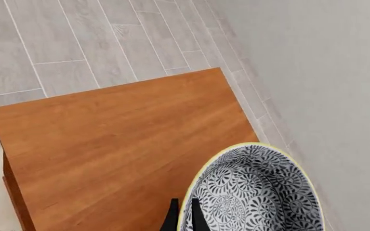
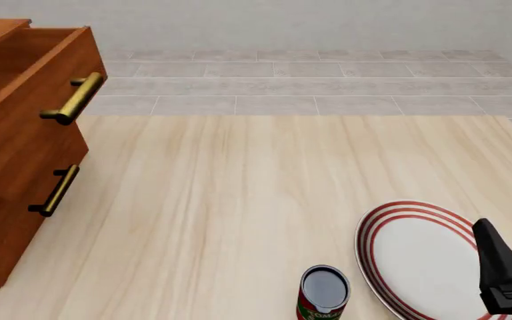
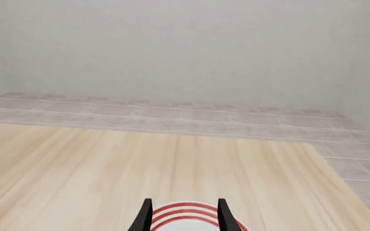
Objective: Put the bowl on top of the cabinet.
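Note:
In the left wrist view the bowl (image 1: 256,192), white with a dense dark floral pattern and a pale rim, is over the near corner of the cabinet (image 1: 121,139), whose flat reddish-brown top fills part of the view. My left gripper (image 1: 183,219) is shut on the bowl's rim, one finger inside and one outside. Whether the bowl touches the top I cannot tell. The front view shows the cabinet (image 2: 16,167) at the far left with brass handles and its upper drawer pulled out; the bowl and left gripper are out of that view. My right gripper (image 3: 185,214) is open, low over the plate.
A flat white plate with red rings (image 2: 416,257) lies at the front right of the table. A small can (image 2: 325,293) stands just left of it. A grey tiled floor (image 1: 75,43) and a pale wall (image 1: 326,72) lie beyond the cabinet.

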Action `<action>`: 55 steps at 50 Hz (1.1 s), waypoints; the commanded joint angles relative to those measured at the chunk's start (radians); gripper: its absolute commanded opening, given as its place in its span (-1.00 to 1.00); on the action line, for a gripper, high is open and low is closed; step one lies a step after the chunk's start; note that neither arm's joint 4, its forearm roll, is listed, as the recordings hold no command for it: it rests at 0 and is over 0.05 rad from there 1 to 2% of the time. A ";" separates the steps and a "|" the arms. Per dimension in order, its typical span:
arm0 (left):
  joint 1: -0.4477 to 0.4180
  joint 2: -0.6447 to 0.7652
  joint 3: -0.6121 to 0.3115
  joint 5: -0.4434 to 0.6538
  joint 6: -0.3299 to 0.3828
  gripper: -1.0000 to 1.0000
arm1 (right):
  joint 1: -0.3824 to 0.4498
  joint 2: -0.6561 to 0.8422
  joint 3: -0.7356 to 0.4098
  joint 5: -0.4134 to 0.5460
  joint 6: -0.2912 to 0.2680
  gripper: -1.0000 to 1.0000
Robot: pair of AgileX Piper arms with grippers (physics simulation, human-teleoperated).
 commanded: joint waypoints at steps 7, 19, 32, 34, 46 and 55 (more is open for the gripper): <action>0.023 0.003 0.027 -0.027 -0.007 -1.00 | 0.002 0.001 0.000 0.001 -0.004 1.00; 0.023 0.010 0.041 -0.040 -0.012 -1.00 | 0.003 0.000 0.000 0.002 -0.008 1.00; 0.022 0.018 0.050 -0.050 -0.013 -1.00 | 0.005 0.000 0.000 0.004 -0.010 1.00; 0.020 0.016 0.049 -0.049 -0.010 -1.00 | 0.004 0.000 0.000 0.004 -0.010 1.00; 0.010 0.011 0.027 -0.036 0.002 -1.00 | 0.005 0.000 0.000 0.004 -0.009 1.00; 0.007 0.004 0.019 -0.037 0.013 -1.00 | 0.005 0.000 0.000 0.004 -0.008 1.00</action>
